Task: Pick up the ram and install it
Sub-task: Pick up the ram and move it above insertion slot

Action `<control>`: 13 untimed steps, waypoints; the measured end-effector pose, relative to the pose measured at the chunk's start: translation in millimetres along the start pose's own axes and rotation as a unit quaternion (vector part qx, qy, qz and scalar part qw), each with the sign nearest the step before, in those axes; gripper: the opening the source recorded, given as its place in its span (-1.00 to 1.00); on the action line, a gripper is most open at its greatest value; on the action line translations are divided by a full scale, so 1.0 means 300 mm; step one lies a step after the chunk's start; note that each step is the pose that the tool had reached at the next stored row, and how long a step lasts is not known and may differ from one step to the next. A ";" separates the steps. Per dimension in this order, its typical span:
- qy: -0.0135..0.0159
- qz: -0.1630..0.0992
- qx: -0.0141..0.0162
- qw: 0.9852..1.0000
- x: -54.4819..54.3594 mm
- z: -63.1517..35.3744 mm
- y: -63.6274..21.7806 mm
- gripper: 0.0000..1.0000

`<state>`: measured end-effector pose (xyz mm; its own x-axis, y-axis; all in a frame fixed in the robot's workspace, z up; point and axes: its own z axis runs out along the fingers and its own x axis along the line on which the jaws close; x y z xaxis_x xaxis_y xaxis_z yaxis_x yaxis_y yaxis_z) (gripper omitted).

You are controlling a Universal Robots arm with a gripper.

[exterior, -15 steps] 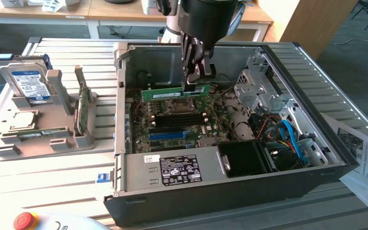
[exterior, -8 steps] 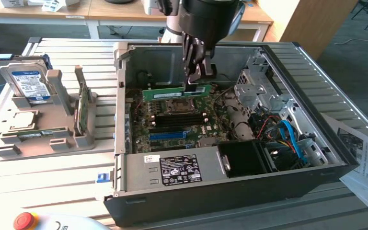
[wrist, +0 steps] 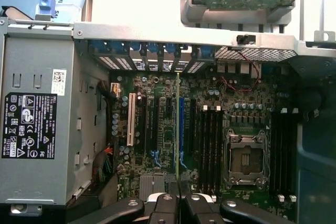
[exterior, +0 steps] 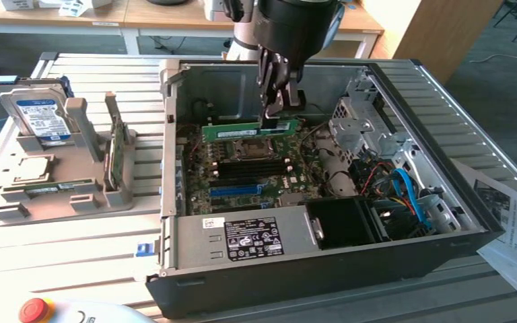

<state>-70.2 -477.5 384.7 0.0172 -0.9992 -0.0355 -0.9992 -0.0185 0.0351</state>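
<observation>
The black claw (exterior: 277,121) is pinching the slim green ram stick with a pale label (exterior: 240,130) at the end toward the exterior view's right. It is holding the stick roughly level over the open black-and-grey computer case (exterior: 330,269), well above the green motherboard (exterior: 200,171). The case is sitting on the slatted grey metal desk (exterior: 61,249).

ram (exterior: 236,130): slim green stick, pale label, level and on its long edge, pinched at one end in the gripper (exterior: 277,118), hanging over the motherboard (exterior: 197,176).
</observation>
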 end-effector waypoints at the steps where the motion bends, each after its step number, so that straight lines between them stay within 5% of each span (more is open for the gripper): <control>1: 0.000 0.001 0.000 1.000 0.000 0.000 -0.002 -0.76; 13: -0.001 0.004 -0.001 1.000 0.003 -0.001 -0.018 -0.76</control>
<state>-64.9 -478.3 384.7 0.0097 -0.9993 -0.0370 -0.9992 -0.0111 0.0374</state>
